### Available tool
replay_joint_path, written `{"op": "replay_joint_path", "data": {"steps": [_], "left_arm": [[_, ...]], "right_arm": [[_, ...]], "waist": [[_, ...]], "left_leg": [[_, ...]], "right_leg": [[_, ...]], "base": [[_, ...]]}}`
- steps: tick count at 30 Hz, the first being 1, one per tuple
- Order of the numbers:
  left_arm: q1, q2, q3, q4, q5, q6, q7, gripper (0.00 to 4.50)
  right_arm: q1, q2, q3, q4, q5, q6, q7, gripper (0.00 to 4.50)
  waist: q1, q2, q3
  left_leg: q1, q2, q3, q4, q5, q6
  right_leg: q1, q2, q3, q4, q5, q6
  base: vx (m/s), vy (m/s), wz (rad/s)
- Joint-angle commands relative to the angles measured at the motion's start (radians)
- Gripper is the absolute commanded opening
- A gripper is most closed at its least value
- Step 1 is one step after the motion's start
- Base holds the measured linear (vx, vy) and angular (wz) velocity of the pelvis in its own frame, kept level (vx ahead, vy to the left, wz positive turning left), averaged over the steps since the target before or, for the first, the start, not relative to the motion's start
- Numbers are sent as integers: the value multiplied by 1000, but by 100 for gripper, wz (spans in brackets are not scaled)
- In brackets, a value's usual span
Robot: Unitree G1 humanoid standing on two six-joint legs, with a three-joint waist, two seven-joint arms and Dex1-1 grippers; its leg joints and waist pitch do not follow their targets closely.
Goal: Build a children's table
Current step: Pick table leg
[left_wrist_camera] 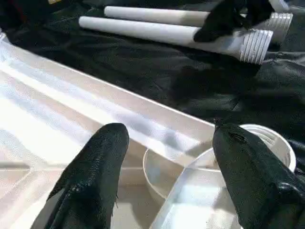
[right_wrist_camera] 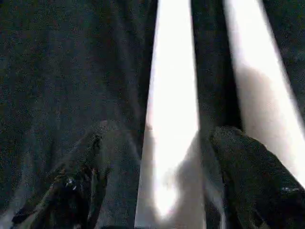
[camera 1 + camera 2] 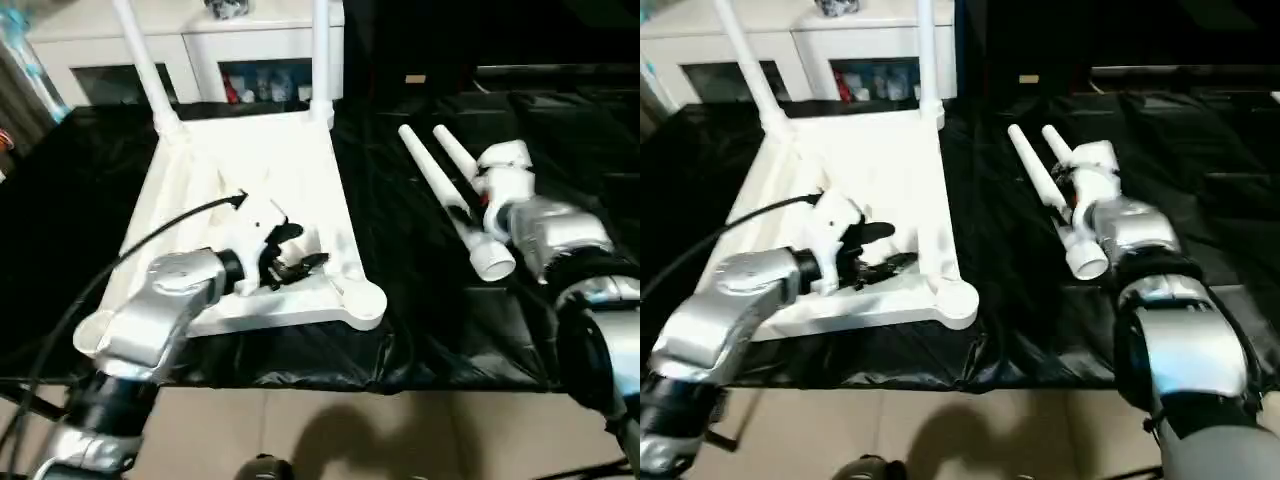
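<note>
The white tabletop (image 3: 270, 160) lies upside down on a black cloth, ribbed underside up. Two white legs (image 3: 145, 70) (image 3: 320, 50) stand upright in its far corner sockets. My left gripper (image 3: 298, 248) hovers open over the tabletop's near right part, close to the empty corner socket (image 1: 267, 138), with nothing between its fingers (image 1: 95, 162). Two loose legs (image 3: 440, 190) (image 3: 455, 150) lie side by side on the cloth to the right. My right gripper (image 2: 164, 131) sits low over them, open, its fingers (image 2: 238, 162) straddling one leg (image 2: 174, 95) with a gap on each side.
A white cabinet (image 3: 120, 60) with glass-fronted doors stands behind the tabletop. The black cloth (image 3: 400, 300) ends at a near edge, with beige floor below. A black cable (image 3: 150, 235) runs along my left forearm.
</note>
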Motion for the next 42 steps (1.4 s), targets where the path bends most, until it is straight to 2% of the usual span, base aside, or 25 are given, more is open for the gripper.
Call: {"op": "replay_joint_path", "data": {"steps": [1,4,5,9,11,12,21,24,27,28,29,30,32,33,34,35,37,40,42], "left_arm": [[17,23,9,-38,-4,26,0,333],[28,32,10,-53,2,34,3,333],[41,43,15,-81,-9,57,-2,333],[54,65,19,-122,-30,98,-18,333],[57,73,22,-132,-38,114,-23,329],[59,76,22,-137,-41,119,-25,329],[62,107,15,-162,-54,147,-41,329],[53,105,13,-150,-39,125,-22,329],[49,90,8,-133,-7,85,7,329],[46,73,8,-121,4,67,27,329],[43,62,9,-114,8,58,38,329],[39,47,14,-100,8,52,55,329],[29,21,20,-72,13,36,87,329],[15,0,21,-42,22,14,116,329],[4,-15,22,-20,29,-2,135,329],[-11,-31,25,5,30,-16,149,329],[-31,-58,34,37,28,-41,168,329],[-65,-95,50,78,20,-57,191,329],[-87,-120,56,99,5,-68,187,329]], "right_arm": [[-38,4,-16,28,1,27,-18,355],[-44,5,-30,44,9,44,-27,355],[-47,3,-38,61,18,74,-15,355],[-49,-3,-52,82,26,123,12,355],[-48,-10,-50,89,22,141,18,326],[-48,-11,-52,91,22,145,18,326],[-34,-28,-55,99,10,178,21,260],[-34,-35,-88,96,36,166,2,227],[-35,-46,-119,91,63,152,6,222],[-33,-50,-128,86,74,142,19,199],[-32,-52,-135,84,81,137,25,195],[-30,-52,-145,80,93,126,41,195],[-25,-53,-165,73,115,116,71,191],[-18,-53,-191,65,141,106,87,190],[-13,-52,-216,59,163,94,95,189],[-7,-51,-242,51,189,94,110,189],[4,-48,-273,39,223,102,141,189],[35,-37,-297,12,260,110,195,188],[70,-17,-335,-53,325,98,288,188]], "waist": [[6,-26,-81],[7,-29,-78],[7,-35,-78],[14,-35,-78],[18,-33,-77],[19,-36,-77],[33,-36,-79],[34,-42,-79],[34,-43,-81],[33,-44,-81],[34,-44,-81],[36,-37,-82],[36,-37,-82],[36,-27,-84],[36,-31,-83],[35,-28,-84],[35,-28,-87],[36,-24,-90],[38,-23,-91]], "left_leg": [[32,42,-10,-49,-94,62],[33,42,-10,-53,-118,46],[33,42,-9,-53,-119,44],[35,43,-9,-54,-127,28],[35,43,-9,-54,-132,21],[34,42,-9,-54,-133,18],[35,42,-9,-54,-131,4],[34,42,-9,-54,-127,6],[34,42,-9,-53,-112,9],[33,41,-8,-51,-105,13],[33,41,-8,-51,-102,16],[32,40,-8,-49,-100,18],[32,41,-8,-49,-108,19],[32,40,-10,-47,-109,19],[33,41,-9,-47,-120,21],[32,41,-11,-47,-117,21],[32,39,-11,-44,-104,32],[31,39,-12,-41,-90,48],[31,39,-12,-40,-91,58]], "right_leg": [[43,-60,36,-63,-12,-274],[42,-61,37,-65,-27,-268],[43,-61,38,-65,-27,-266],[42,-61,38,-63,-25,-267],[41,-61,38,-63,-27,-266],[42,-61,38,-63,-25,-263],[41,-62,39,-62,-21,-252],[43,-64,40,-62,-27,-246],[44,-62,39,-61,-11,-240],[44,-61,39,-60,2,-240],[44,-61,39,-60,6,-241],[44,-62,40,-59,12,-242],[45,-62,39,-60,17,-242],[45,-61,38,-58,22,-245],[46,-62,39,-62,31,-244],[47,-61,39,-59,39,-246],[50,-60,36,-59,75,-257],[51,-59,34,-56,111,-270],[51,-61,33,-56,111,-280]], "base": [[0,0,0],[0,0,0],[0,0,0],[0,0,0],[0,0,0],[0,0,0],[0,0,0],[0,0,0],[0,0,0],[0,0,0],[0,0,0],[0,0,0],[0,0,0],[0,0,0],[0,0,0],[0,0,0],[0,0,0],[0,0,0],[0,0,0]]}}
